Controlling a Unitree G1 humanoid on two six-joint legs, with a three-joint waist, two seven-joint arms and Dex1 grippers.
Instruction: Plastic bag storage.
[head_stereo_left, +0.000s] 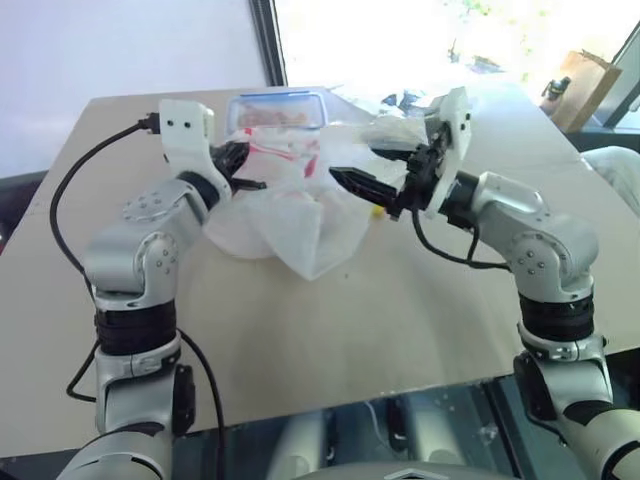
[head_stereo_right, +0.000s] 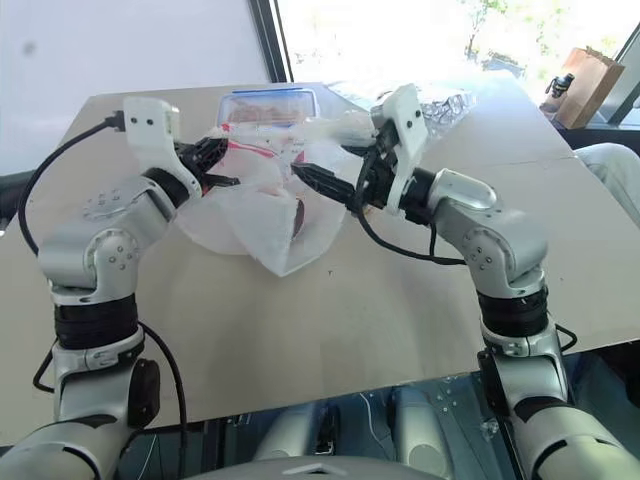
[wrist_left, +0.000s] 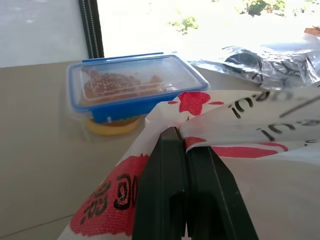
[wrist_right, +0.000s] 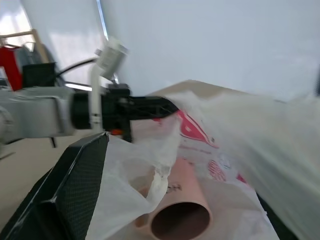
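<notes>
Bag (head_stereo_left: 290, 215) hangs pinched in left hand (head_stereo_left: 250, 170), right hand (head_stereo_left: 365, 170) spread beside it.

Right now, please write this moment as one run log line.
left end effector: shut on plastic bag | right end effector: open at the bag | bag: lifted above table, hanging

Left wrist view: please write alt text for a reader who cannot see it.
The left claw, shut, pinches a thin white plastic bag with red print. Behind it on the tan table stand a clear food box with a blue lid and a crumpled clear wrapper.
</notes>
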